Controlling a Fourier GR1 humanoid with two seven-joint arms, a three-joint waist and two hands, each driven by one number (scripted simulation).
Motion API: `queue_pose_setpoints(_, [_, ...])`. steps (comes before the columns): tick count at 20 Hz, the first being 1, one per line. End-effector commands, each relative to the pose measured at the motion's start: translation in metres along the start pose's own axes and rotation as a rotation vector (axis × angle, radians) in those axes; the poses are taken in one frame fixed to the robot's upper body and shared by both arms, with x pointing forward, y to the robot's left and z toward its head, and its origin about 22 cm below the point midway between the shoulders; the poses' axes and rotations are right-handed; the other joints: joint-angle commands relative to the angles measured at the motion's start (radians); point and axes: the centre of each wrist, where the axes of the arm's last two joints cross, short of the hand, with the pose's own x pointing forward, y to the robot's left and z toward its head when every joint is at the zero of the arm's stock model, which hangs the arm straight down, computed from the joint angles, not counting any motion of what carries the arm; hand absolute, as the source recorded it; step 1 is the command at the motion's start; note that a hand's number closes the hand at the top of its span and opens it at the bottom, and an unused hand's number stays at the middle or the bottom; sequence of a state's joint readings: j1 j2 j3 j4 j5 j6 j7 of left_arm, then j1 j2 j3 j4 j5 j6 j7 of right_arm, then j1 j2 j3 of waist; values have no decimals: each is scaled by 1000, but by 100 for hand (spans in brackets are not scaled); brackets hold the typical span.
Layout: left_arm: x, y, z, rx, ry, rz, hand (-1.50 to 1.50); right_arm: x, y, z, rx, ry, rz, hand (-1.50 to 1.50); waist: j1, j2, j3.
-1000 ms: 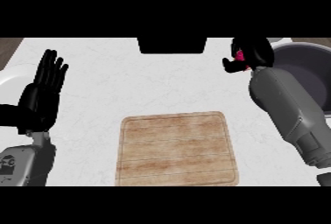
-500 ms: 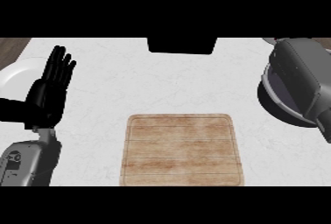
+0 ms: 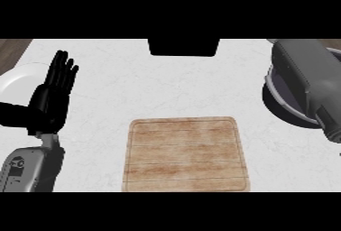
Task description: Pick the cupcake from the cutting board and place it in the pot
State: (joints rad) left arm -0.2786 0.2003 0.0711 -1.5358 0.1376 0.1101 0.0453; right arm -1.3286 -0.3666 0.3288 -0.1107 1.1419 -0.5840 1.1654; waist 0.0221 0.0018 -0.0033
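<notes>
Head view: left hand (image 3: 52, 97) is resting at 9 o'clock, fingers straight & pressed together, pointing up, partly over a white plate (image 3: 16, 79). Right forearm (image 3: 310, 79) is lying over the pot (image 3: 283, 101) at 3 o'clock; hand & cupcake hidden, can't tell. Cutting board (image 3: 186, 153) is sitting bare at 6. Vs 1 s ago, pink cupcake no longer showing.
</notes>
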Motion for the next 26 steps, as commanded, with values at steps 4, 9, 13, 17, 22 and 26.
queue_pose_setpoints(4, [-8,0,8,27,7,-10,0,-23,16,-14,-32,232,-41,150,-41,-13,3])
queue_pose_setpoints(9, [-4,7,-2,45,18,-3,0,-56,45,-14,-17,184,-61,150,-60,-14,2])
queue_pose_setpoints(13, [11,-5,-5,50,-4,-10,0,-87,53,-37,-17,206,-52,150,-42,-10,3])
queue_pose_setpoints(17, [3,19,-1,35,-3,-3,0,-121,68,-48,-29,237,-35,150,-29,-4,3])
queue_pose_setpoints(22, [7,7,8,21,5,-12,0,-158,96,-35,112,264,15,150,-22,-4,4])
queue_pose_setpoints(26, [-7,12,7,14,-1,-5,0,-167,100,-33,219,411,-221,-150,-29,3,5])
